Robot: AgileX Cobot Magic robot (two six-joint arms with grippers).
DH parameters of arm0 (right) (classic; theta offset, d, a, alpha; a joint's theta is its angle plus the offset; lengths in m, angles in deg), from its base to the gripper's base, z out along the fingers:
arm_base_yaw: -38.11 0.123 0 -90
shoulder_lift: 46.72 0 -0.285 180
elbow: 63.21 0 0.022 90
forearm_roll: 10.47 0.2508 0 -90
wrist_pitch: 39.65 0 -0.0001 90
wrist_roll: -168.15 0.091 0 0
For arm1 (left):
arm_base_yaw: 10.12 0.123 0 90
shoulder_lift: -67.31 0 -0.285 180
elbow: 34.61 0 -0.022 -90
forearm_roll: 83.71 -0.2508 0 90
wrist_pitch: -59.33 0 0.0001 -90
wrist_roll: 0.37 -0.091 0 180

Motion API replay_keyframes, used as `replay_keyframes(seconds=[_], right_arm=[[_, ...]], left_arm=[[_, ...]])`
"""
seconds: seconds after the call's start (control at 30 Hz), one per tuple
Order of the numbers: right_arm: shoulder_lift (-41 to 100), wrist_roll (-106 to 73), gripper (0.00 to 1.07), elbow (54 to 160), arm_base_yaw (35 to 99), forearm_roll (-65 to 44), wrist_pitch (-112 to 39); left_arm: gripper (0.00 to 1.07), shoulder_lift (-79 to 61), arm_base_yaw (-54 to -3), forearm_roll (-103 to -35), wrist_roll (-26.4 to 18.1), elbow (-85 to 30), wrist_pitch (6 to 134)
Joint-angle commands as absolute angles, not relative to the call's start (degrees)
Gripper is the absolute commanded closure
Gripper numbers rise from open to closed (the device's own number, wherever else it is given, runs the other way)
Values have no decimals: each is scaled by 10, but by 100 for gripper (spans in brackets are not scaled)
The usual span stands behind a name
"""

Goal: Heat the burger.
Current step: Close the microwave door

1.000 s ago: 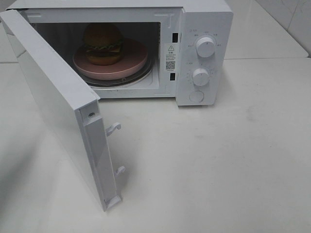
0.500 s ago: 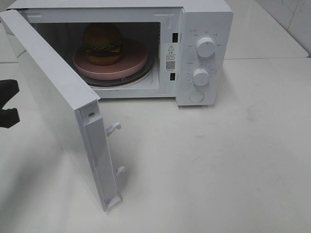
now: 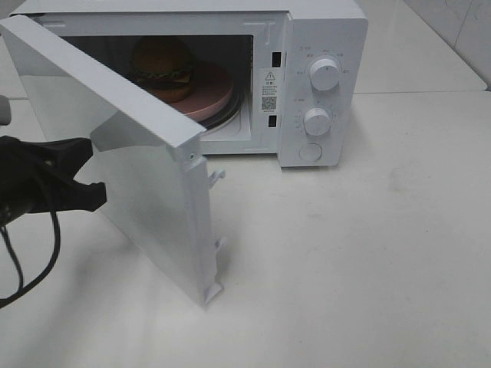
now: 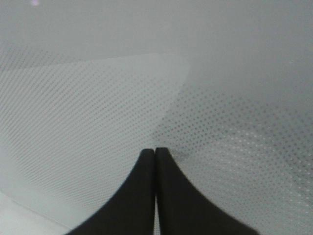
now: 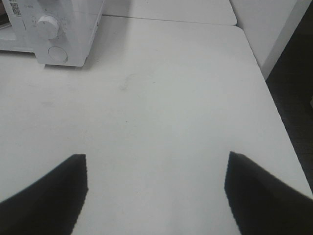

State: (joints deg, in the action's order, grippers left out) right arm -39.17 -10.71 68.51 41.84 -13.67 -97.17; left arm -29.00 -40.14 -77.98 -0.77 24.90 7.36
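Wide-open right claw (image 5: 155, 155): its two dark fingers (image 5: 54, 200) stand well apart, with bare white desk (image 5: 186, 98) showing between them. Ahead of the claw, at the far side of the desk, is the corner of a white microwave (image 5: 80, 19) with its control panel facing this way. One round knob (image 5: 49, 27) is visible, with a round button (image 5: 57, 53) just under it. Part of a QR label (image 5: 13, 7) sits beside the panel. A faint grey smudge (image 5: 128, 82) marks the desk between claw and microwave. Dark floor (image 5: 293, 107) lies beyond the desk's side edge.

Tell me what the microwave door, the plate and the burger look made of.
Microwave door: smooth white painted metal or plastic, its window screened with fine dotted mesh. Plate: even matte pink, plastic or ceramic, unclear which. Burger: evenly coloured bun, neat layers, possibly a model.
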Motion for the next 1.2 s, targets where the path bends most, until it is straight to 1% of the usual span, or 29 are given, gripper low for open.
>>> replay_keyframes(seconds=[0.03,0.1,0.4,0.47,0.5,0.53,0.67,0.73,0.83,0.87,0.93,0.97,1.0,1.2], right_arm=[[-409,-108,32,683,415,-140,-965],[-409,-108,32,683,415,-140,-965],[-409,-108,32,683,415,-140,-965],[-409,-108,32,683,415,-140,-965],[-409,-108,32,683,415,-140,-965],[-409,-108,32,683,415,-140,-965],[-409,-108,32,683,415,-140,-965],[-409,-108,32,683,415,-140,-965],[-409,-108,32,683,415,-140,-965],[-409,-108,32,683,415,-140,-965],[-409,-108,32,683,415,-140,-965],[-409,-108,32,683,415,-140,-965],[-409,-108,32,683,415,-140,-965],[-409,-108,32,683,415,-140,-965]], left_arm=[[107,-300,-425,-734,-31,226,60],[107,-318,-446,-691,-45,201,60],[107,-366,-475,-630,-60,116,86],[107,-381,-485,-608,-82,81,100],[107,-381,-485,-608,-82,81,100],[107,-393,-489,-596,-98,56,111],[107,-409,-494,-578,-113,24,128],[107,-426,-494,-547,-123,-11,141],[107,-434,-494,-529,-129,-32,156],[107,-445,-494,-508,-145,-56,169],[107,-451,-494,-499,-152,-66,173],[107,-460,-494,-485,-169,-89,180],[107,-465,-494,-476,-177,-100,182],[107,-496,-494,-446,-202,-156,196]])
